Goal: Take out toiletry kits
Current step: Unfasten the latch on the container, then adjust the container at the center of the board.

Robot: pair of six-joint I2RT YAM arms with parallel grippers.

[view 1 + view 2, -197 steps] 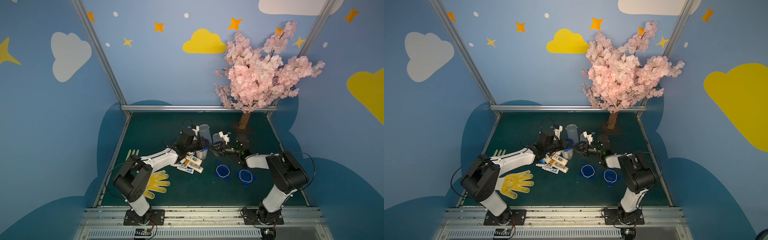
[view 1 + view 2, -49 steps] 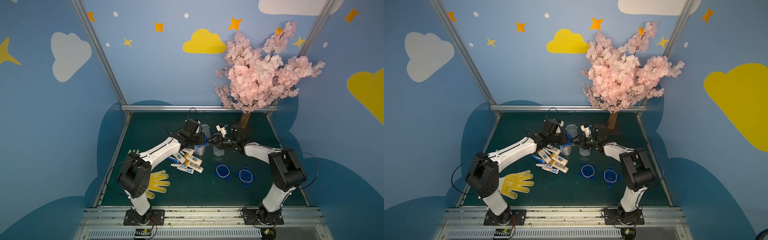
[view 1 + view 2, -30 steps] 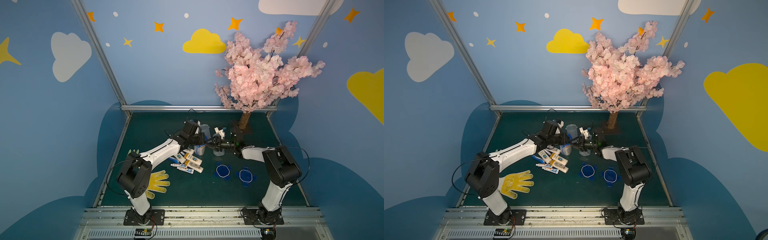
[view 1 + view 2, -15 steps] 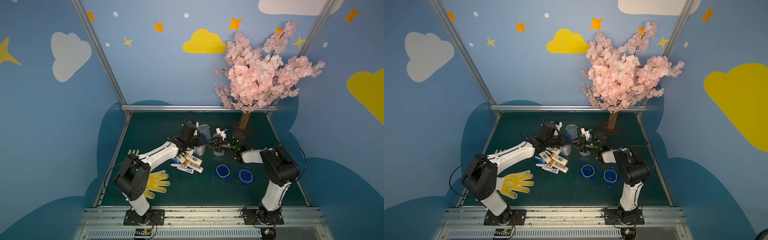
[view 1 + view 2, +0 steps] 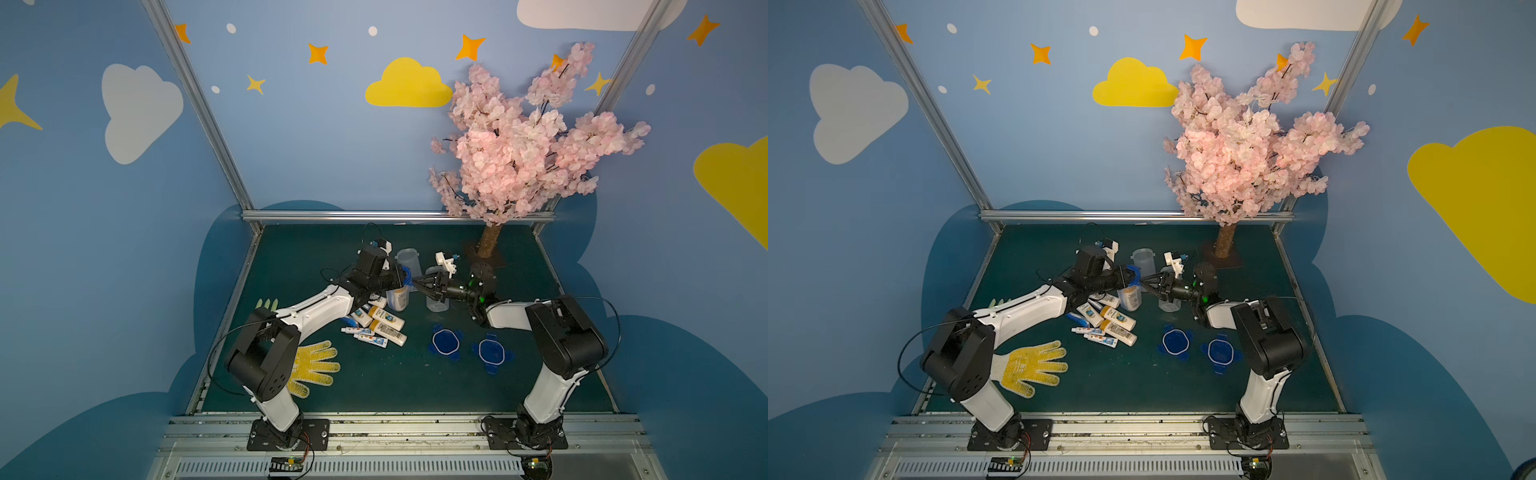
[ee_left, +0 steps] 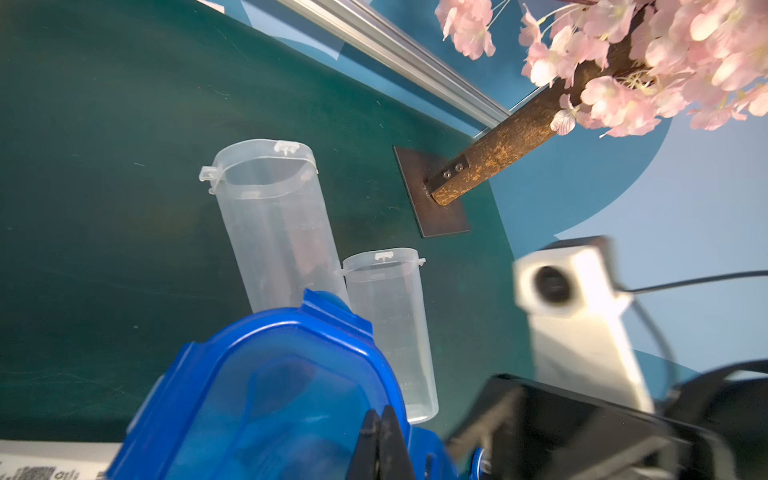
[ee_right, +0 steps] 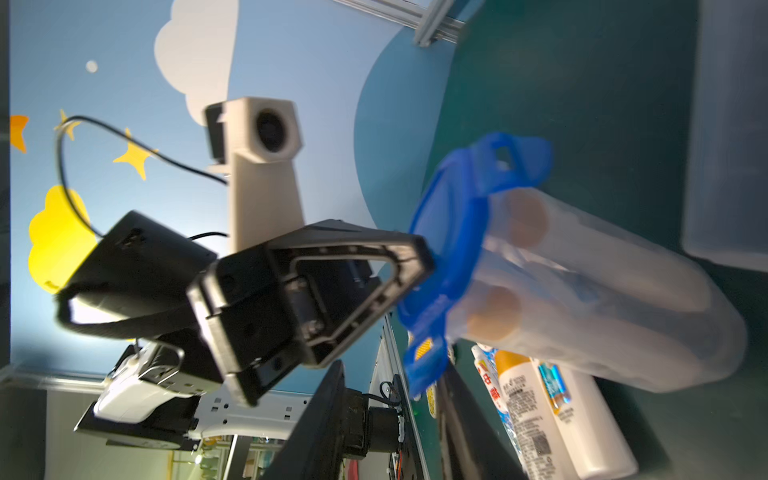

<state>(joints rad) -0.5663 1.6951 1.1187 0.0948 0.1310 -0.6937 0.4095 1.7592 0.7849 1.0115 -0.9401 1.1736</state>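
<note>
Your left claw (image 5: 400, 279) is clenched tight on the edge of the blue lid (image 5: 406, 275), which sits on top of the full jar (image 5: 397, 300). Nothing holds the body of that jar. If you pull the lid hard, the jar may tip over to its left, onto the pile of little bottles and tubes (image 5: 376, 328) lying just beside it. Your right claw (image 5: 420, 286) comes in from the right of the full jar. Its jaws are apart around a tab of the same lid, and they grip nothing. The two claws are very near each other and could bump. An empty jar (image 5: 436, 306) stands just right of the full jar, under your right claw, so a low swing could knock it down. The things in the pile are white with yellow caps and blue labels, and they are out on the mat. Inside the full jar, the right wrist view shows more white bottles (image 7: 525, 220) with round yellowish caps. They are packed side by side right under the lid.
</note>
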